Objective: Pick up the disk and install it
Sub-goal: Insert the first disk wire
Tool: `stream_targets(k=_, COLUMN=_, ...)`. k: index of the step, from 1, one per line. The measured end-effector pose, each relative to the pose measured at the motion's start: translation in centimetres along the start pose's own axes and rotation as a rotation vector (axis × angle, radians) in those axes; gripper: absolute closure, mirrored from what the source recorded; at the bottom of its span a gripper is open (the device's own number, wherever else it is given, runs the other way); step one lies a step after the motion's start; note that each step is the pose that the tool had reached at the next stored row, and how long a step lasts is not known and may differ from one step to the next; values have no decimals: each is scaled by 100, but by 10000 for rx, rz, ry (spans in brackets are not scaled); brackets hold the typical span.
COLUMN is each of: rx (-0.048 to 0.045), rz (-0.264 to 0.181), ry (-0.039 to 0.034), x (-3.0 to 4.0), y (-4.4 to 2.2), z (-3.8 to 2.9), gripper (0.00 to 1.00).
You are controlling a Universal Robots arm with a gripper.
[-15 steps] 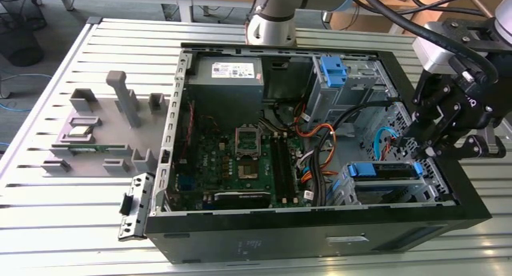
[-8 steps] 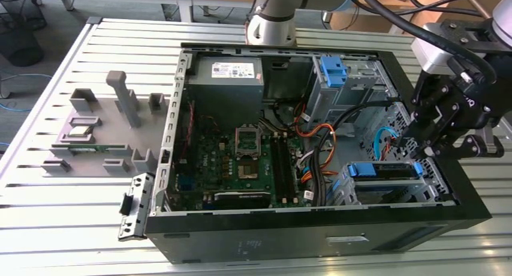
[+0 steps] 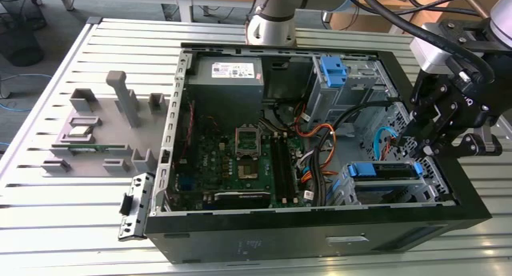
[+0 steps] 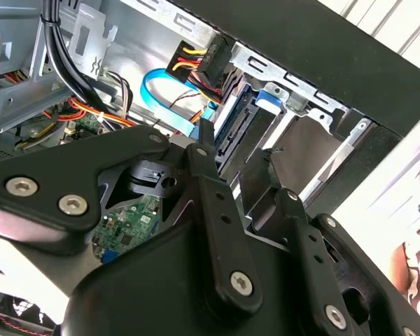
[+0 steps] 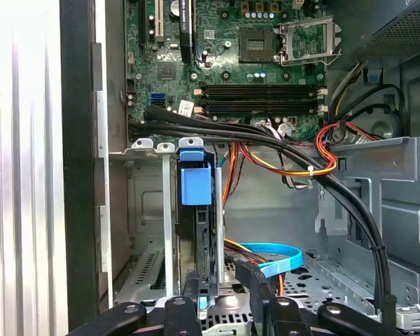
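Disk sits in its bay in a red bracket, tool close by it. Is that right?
No: the bracket is blue, as the first wrist view shows. The disk does sit in its bay, tool close by it.

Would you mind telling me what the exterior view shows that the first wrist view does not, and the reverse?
The exterior view adds the grey fixture block at the exterior view's left and the arm's base beyond the case. The first wrist view adds the disk edge-on, running down into its bay below the blue tab. Both share the motherboard, the light-blue cable and the gripper near the disk.
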State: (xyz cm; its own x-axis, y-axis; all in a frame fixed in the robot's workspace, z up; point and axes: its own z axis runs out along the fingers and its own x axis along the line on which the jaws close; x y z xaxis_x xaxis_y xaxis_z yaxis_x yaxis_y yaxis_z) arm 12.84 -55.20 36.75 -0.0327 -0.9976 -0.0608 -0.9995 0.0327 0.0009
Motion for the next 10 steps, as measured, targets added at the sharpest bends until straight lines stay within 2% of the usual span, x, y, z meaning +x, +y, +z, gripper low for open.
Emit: stream_targets(k=10, rx=-5, rz=-59, ry=-6, x=-36, y=1, z=11, gripper=58)
